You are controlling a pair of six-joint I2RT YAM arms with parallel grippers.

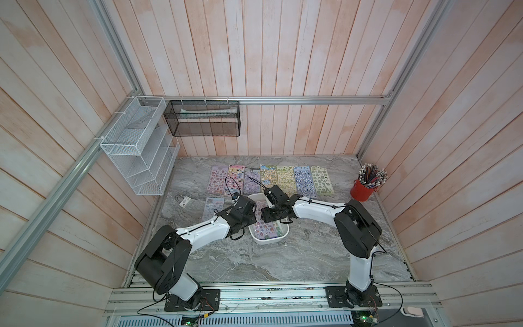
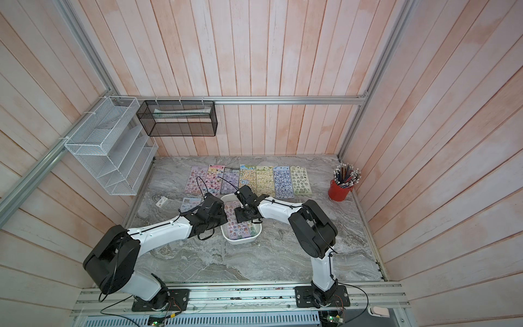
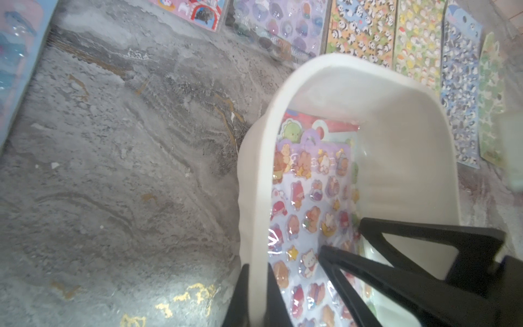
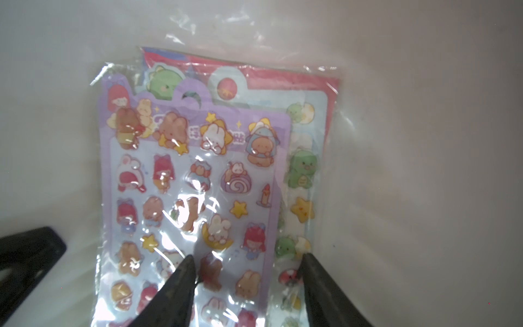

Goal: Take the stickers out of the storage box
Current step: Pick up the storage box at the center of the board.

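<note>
Left claw (image 3: 256, 286) clenched on the storage box (image 3: 339, 65) wall, right claw (image 4: 247, 259) spread wide
The stickers (image 4: 198, 181) left to pull lay stacked inside the storage box, just under the released claw. Those glossy sleeves (image 4: 215, 36) overlapped, so a pinch could've skidded off or dragged two out at once.

Smooth white plastic storage box (image 3: 256, 198); stickers (image 4: 198, 184) in glossy clear sleeves; table (image 1: 283, 254) veined, stone-look.

Front table (image 1: 268, 260) free; storage box (image 1: 268, 241) crowded
</note>
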